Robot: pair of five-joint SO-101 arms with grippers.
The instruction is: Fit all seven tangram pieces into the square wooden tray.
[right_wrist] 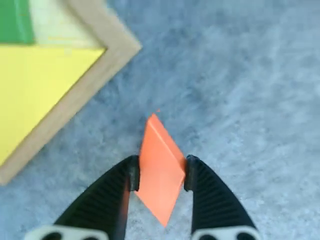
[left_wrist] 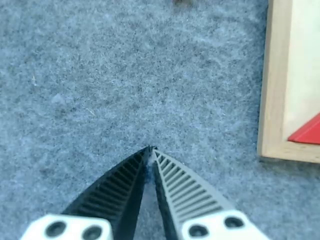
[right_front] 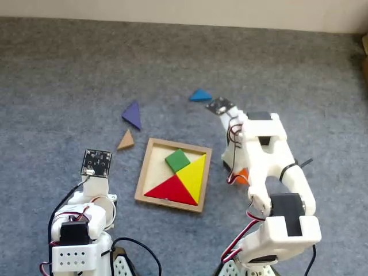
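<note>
Grey felt-like carpet point(right_front: 52, 75) spreads throughout, meeting a pale strip point(right_front: 172, 10) at the far edge.

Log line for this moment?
right pincer: shut on orange piece | left pincer: shut, empty | tray: red, yellow, green in | loose: blue, purple, tan

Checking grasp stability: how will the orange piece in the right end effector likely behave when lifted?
The orange piece looks flat and rigid, so it probably won't flex. Small, so likely light. The right end effector pinches it across two slanted edges, so it may pivot or slip.
</note>
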